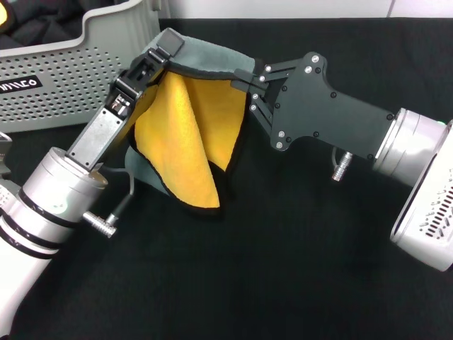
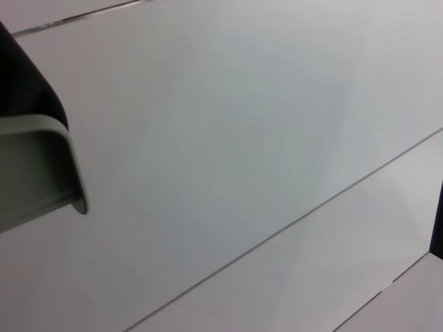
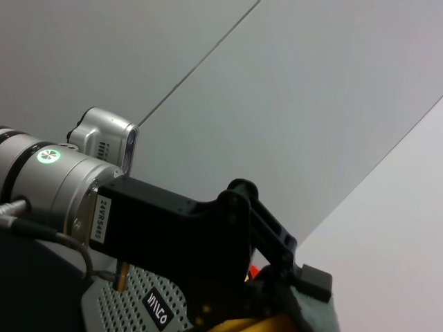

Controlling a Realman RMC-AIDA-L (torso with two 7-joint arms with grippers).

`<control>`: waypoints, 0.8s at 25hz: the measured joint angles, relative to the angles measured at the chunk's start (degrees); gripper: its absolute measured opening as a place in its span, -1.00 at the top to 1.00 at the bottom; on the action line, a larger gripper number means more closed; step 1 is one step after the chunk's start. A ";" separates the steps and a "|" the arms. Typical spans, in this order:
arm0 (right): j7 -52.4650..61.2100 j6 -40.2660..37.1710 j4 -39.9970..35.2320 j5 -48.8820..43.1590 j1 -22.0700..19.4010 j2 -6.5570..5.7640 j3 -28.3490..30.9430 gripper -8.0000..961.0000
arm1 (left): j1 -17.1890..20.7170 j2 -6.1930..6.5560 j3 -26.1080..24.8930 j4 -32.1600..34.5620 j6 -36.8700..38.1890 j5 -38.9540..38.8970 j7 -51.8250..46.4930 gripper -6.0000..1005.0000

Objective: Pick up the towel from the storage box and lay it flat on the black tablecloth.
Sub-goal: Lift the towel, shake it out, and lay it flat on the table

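- The towel (image 1: pixel 191 134) hangs in the air above the black cloth (image 1: pixel 283 269), held by its top edge; its yellow face is toward us, the grey-green side folds over the top, and its lowest corner droops to about 6 o'clock, close to the cloth, though we cannot tell whether it touches.
- Our left gripper (image 1: pixel 164 51) is clamped on the top corner at about 11 o'clock of the towel.
- Our right gripper (image 1: pixel 253 83) is pinched on the top edge at about 2 o'clock.
- The box (image 1: pixel 78 71) stands at 10 o'clock of the towel, on the worktop's far left; the towel is already out of it.
- We judge the step in hand to be the spreading: the pick-up looks done, the laying flat is not.
- The towel sags between the two grips, folded on itself. Next we would draw the grippers apart to tauten the top edge, then lower it, letting the bottom corner land first and dragging away from it so the cloth unrolls without creases.
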 joint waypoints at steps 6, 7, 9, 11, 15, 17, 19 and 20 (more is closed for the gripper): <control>0.46 0.15 -0.69 0.21 -0.35 0.00 0.08 0.95 | 0.06 0.14 0.85 0.51 -0.04 0.54 0.39 0.91; 0.50 0.13 -0.86 0.50 -0.43 -0.01 0.11 0.96 | 0.25 0.14 0.88 0.75 -0.08 0.54 0.39 0.90; 0.73 0.04 -1.15 0.99 -0.53 -0.09 0.21 0.96 | 0.99 0.09 0.92 1.49 -0.09 0.54 0.45 0.86; 1.93 -0.01 -1.61 1.32 -0.62 -0.20 0.58 0.96 | 1.66 0.08 0.96 1.74 -0.11 0.52 0.83 0.83; 8.24 -0.06 -2.99 0.93 -0.69 -0.45 2.70 0.96 | 2.54 0.16 0.99 1.93 -0.14 0.25 2.84 0.76; 11.84 -0.09 -4.10 0.00 -0.68 -0.76 3.88 0.96 | 2.97 0.20 1.01 2.91 -0.16 0.49 4.12 0.72; 18.43 -0.34 -6.12 -3.66 -0.48 -1.16 6.21 0.96 | 3.24 0.20 1.08 3.94 -0.16 1.09 5.17 0.68; 21.14 -0.41 -6.92 -5.42 -0.34 -1.24 7.27 0.96 | 3.32 0.22 1.24 4.43 -0.16 1.39 5.71 0.66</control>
